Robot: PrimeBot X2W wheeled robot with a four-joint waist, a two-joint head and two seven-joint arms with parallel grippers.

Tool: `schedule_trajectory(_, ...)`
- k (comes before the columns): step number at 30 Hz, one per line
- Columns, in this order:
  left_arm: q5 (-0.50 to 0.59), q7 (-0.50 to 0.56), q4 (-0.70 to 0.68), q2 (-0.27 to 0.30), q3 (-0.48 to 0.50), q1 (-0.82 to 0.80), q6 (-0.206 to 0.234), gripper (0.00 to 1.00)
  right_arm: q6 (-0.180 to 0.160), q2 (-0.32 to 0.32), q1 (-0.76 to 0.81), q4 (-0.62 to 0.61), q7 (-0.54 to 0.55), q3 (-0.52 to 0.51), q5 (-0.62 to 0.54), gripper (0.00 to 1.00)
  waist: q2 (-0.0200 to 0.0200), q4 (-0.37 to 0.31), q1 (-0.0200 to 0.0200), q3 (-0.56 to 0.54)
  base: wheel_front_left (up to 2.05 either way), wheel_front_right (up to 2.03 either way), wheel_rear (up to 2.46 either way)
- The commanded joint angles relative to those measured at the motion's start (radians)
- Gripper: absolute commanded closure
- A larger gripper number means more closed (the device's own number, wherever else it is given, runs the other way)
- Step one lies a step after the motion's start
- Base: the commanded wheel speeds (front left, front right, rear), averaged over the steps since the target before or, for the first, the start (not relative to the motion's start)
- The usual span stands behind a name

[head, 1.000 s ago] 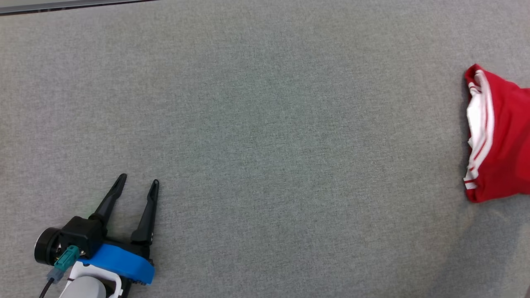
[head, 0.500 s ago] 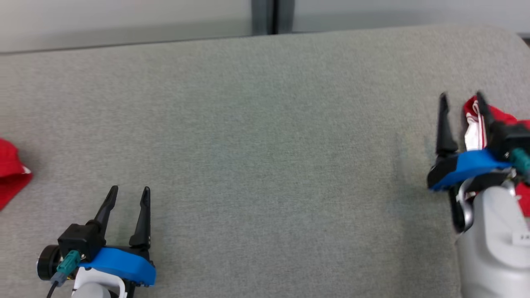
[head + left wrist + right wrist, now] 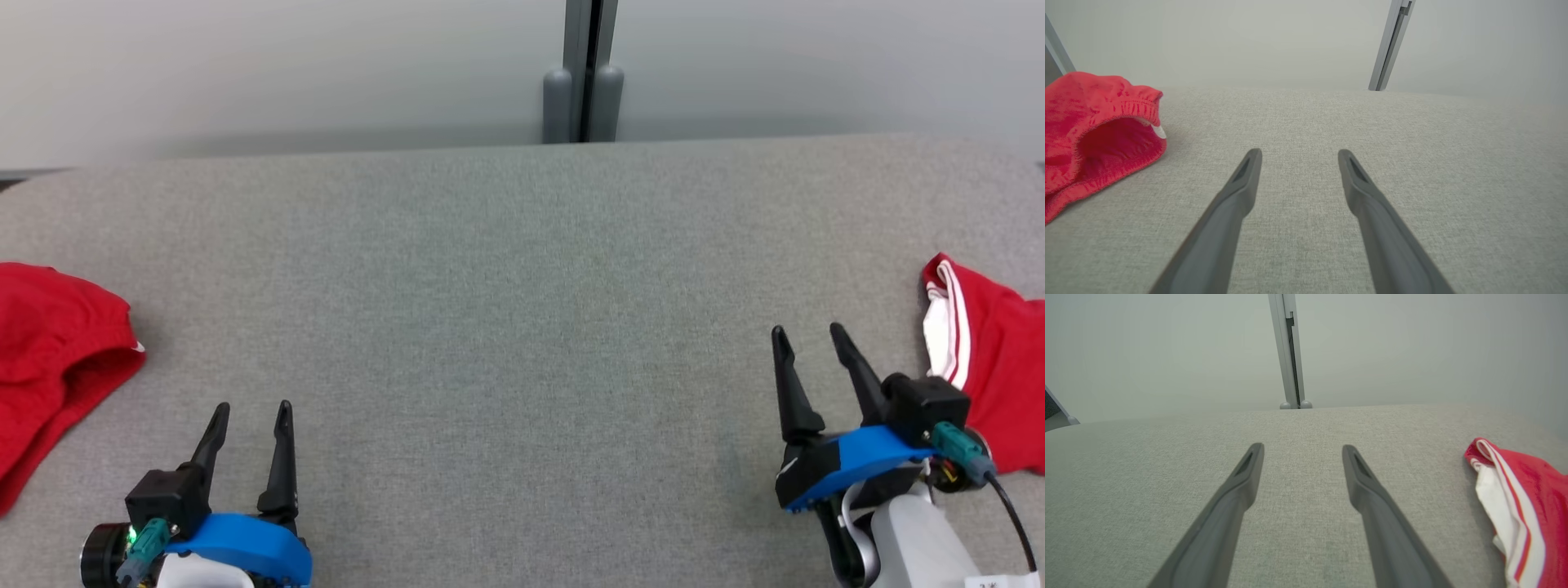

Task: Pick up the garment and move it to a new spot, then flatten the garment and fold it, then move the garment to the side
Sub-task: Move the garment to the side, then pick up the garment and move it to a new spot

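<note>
A crumpled red garment [image 3: 57,351] lies at the left edge of the grey table, its elastic opening gaping in the left wrist view [image 3: 1094,126]. A second red garment with white stripes [image 3: 992,359] lies at the right edge, seen again in the right wrist view [image 3: 1519,506]. My left gripper [image 3: 251,408] [image 3: 1298,153] hovers open at the lower left, right of the plain red garment, holding nothing. At the lower right my right gripper [image 3: 804,333] [image 3: 1302,448] is open and empty, just left of the striped garment.
The grey fabric tabletop [image 3: 522,327] stretches between the two garments. Behind its far edge stands a pale wall with a grey vertical post [image 3: 584,73].
The head camera has tilted up and shifted, bringing the far edge, wall and left garment into view. The right gripper has come down to the lower right, off the striped garment.
</note>
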Motion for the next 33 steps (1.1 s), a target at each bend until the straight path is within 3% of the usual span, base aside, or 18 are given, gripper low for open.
schedule_trajectory(1, 0.012, 0.0, 0.002, -0.008, 0.01, 0.006, 0.003, 0.0, 0.0, -0.005, 0.025, -0.005, -0.004, 0.009, 0.013, 0.0, -0.0001, -0.005, 0.0001, -0.019, 0.0, 0.0, 0.0)
schedule_trajectory(18, 0.097, 0.0, 0.035, -0.084, 0.114, 0.061, 0.003, 0.0, 0.0, -0.005, 0.095, -0.003, -0.005, 0.057, 0.032, 0.0, -0.0001, -0.003, 0.0001, -0.158, 0.0, 0.0, 0.0)
schedule_trajectory(27, 0.117, 0.0, 0.031, -0.1, 0.151, 0.058, 0.003, 0.0, 0.0, -0.005, 0.097, -0.009, -0.005, 0.059, 0.044, 0.0, -0.0001, 0.003, 0.0001, -0.166, 0.0, 0.0, 0.0)
schedule_trajectory(33, 0.113, 0.0, 0.044, -0.102, 0.157, 0.046, 0.003, 0.0, 0.0, -0.005, 0.097, -0.004, -0.004, 0.08, 0.045, 0.0, -0.0001, 0.05, 0.0001, -0.147, 0.0, 0.0, 0.0)
